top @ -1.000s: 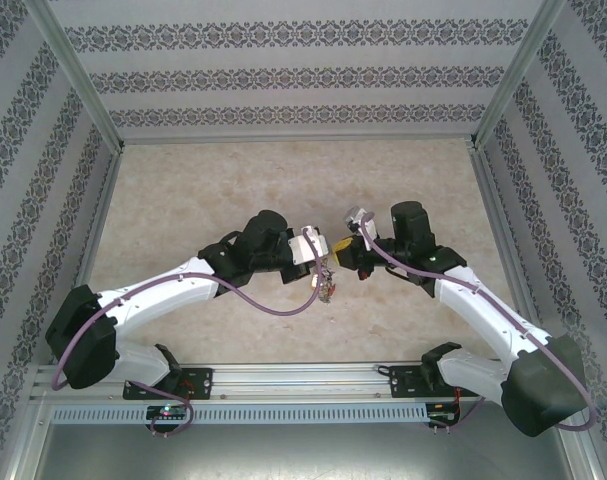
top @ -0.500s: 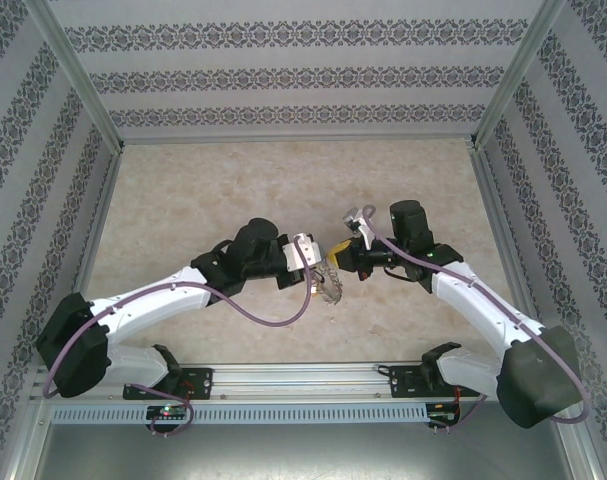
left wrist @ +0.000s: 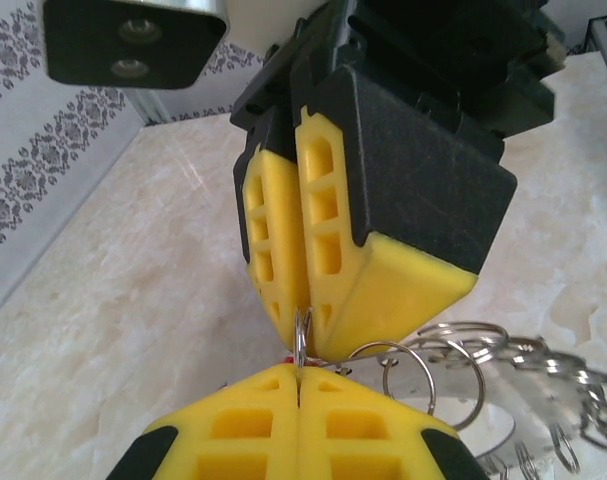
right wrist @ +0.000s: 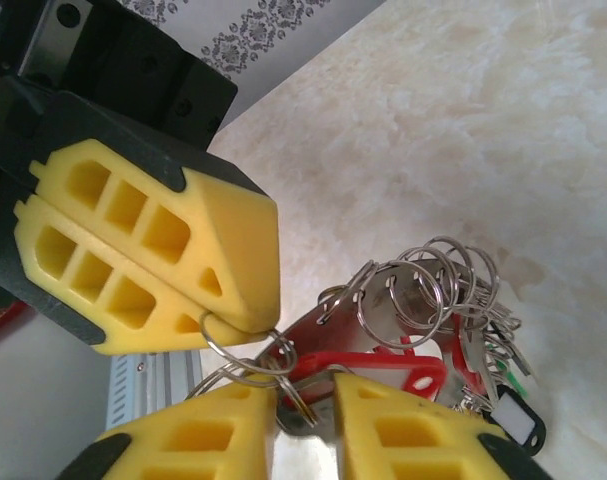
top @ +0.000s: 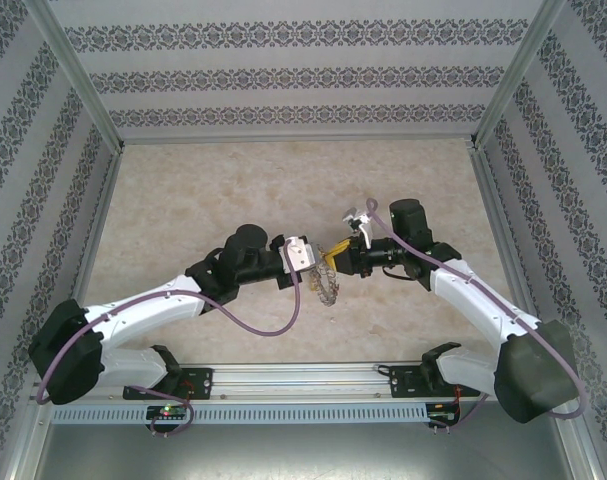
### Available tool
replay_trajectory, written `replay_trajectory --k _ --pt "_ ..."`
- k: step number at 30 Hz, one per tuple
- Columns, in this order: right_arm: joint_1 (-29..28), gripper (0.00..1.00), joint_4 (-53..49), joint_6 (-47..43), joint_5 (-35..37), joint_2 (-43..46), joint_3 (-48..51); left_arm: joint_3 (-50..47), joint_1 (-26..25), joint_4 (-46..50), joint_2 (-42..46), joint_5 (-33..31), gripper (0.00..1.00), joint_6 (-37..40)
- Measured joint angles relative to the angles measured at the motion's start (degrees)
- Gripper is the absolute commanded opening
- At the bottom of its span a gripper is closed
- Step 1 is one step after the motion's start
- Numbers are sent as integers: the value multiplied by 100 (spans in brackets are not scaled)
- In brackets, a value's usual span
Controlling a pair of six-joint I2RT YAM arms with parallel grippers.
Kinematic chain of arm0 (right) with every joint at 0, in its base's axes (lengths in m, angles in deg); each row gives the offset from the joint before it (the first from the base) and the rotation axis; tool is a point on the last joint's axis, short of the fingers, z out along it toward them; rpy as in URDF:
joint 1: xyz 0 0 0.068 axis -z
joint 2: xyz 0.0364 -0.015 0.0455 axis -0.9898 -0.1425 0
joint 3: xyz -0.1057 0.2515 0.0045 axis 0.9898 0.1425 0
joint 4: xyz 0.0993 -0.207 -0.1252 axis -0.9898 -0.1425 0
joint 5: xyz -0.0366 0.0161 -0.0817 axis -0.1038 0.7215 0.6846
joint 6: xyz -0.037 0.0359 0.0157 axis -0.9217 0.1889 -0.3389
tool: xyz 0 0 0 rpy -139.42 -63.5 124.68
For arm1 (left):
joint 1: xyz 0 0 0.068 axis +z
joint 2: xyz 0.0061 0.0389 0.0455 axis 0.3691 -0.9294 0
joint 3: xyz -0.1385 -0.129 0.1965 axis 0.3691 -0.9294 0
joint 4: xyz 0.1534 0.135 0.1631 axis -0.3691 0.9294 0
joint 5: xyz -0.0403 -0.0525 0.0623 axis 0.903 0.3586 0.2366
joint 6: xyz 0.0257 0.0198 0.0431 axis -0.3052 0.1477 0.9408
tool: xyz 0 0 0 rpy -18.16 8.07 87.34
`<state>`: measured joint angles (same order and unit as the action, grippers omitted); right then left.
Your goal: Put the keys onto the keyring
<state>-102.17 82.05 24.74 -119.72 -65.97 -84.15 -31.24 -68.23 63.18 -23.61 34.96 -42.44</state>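
The keyring (top: 328, 285), a wreath of small steel loops, hangs between both grippers above the table. My left gripper (left wrist: 299, 372) is shut on one small split loop (left wrist: 301, 345) of it. In the right wrist view the loops (right wrist: 433, 285) fan out to the right, with a red-tagged key (right wrist: 383, 365) and a dark-framed tag (right wrist: 518, 420) dangling. The right gripper (right wrist: 303, 385) faces the left gripper (right wrist: 251, 325) tip to tip. Its jaws stand a little apart, and split-ring wires and a key blade lie in the gap.
The marble-patterned tabletop (top: 213, 190) lies below the hanging ring. Aluminium posts (top: 483, 180) and patterned walls enclose it at the back and both sides. The arm bases sit on a rail (top: 303, 375) at the near edge.
The right gripper's jaws have parted from shut. The left gripper has turned a little nearly in place with the loop still pinched, and the keyring has shifted slightly with it.
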Motion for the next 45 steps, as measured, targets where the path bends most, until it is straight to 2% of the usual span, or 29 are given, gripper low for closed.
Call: replay_trajectory --k 9,23,27,29,30,37,45 --pt "0 35 -529 -1038 457 942 0 0 0 -81 127 52 0 -85" --pt "-57 27 -1307 -3244 1311 1932 -173 2 -2 -79 168 518 0 -334" --pt "-297 28 -1467 -3849 1462 1910 -339 7 -24 -81 168 688 0 -413" --pt "-450 35 -1589 -4109 1547 1801 -457 15 -28 -81 164 778 0 -448" --pt "-507 36 -1631 -4216 1587 1744 -505 15 -28 -85 164 807 0 -455" --pt "-605 29 -1961 -4566 1696 1309 -737 26 -31 -101 79 999 0 -542" --pt "-605 28 -2354 -4697 1576 992 -1005 55 -33 -107 4 1084 0 -577"
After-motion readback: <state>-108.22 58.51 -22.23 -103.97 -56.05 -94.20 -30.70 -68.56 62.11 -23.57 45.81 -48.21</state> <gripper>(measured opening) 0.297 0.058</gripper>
